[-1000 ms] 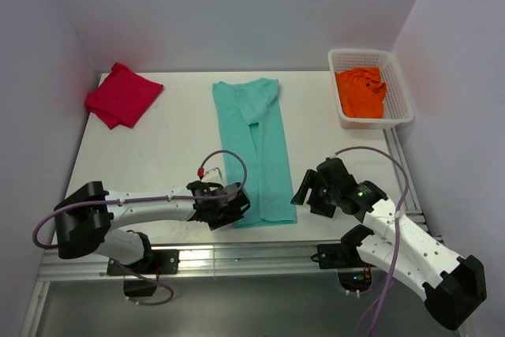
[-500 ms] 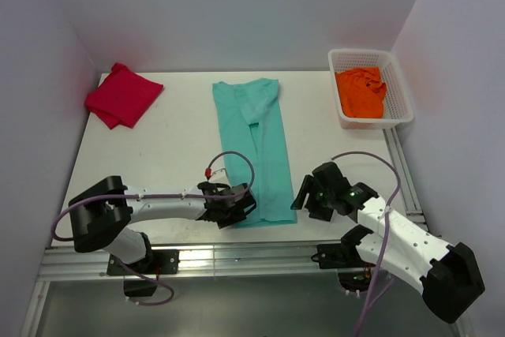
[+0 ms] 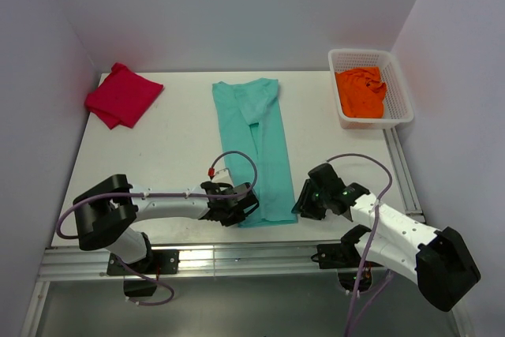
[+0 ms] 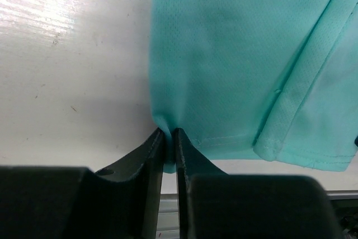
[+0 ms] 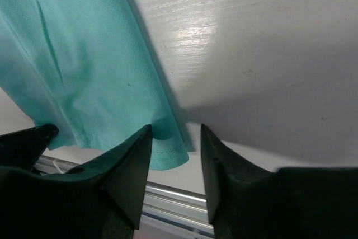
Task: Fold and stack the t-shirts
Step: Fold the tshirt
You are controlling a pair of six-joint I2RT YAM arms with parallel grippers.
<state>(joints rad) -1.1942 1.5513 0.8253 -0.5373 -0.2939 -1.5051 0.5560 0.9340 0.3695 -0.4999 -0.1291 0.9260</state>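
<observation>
The white table (image 3: 181,147) takes up most of the scene, with both arms reaching in from its near edge. Down the middle lies the teal-green t-shirt (image 3: 264,147), folded into a long narrow strip that runs from the far side towards the arms, its hem end near the front edge. The white mesh basket (image 3: 375,122) sits at the far right corner, and the orange t-shirt (image 3: 360,91) is bunched up inside it. At the far left corner the crimson-red t-shirt (image 3: 122,96) rests folded on the tabletop, well apart from the teal one.

The left gripper (image 3: 237,211) is down at the near left corner of the teal strip. From its wrist camera the two dark fingers (image 4: 145,160) are pressed almost together, with a thin pinch of the teal cloth (image 4: 235,54) clamped between their tips right at the edge where shirt meets table.

The right gripper (image 3: 304,203) is at the near right corner. Its fingers (image 5: 128,166) stand apart, and the hemmed corner of the teal shirt (image 5: 84,65) lies in the gap between them, one tip over the cloth and the other over bare table. Whether either tip touches the fabric I cannot tell
</observation>
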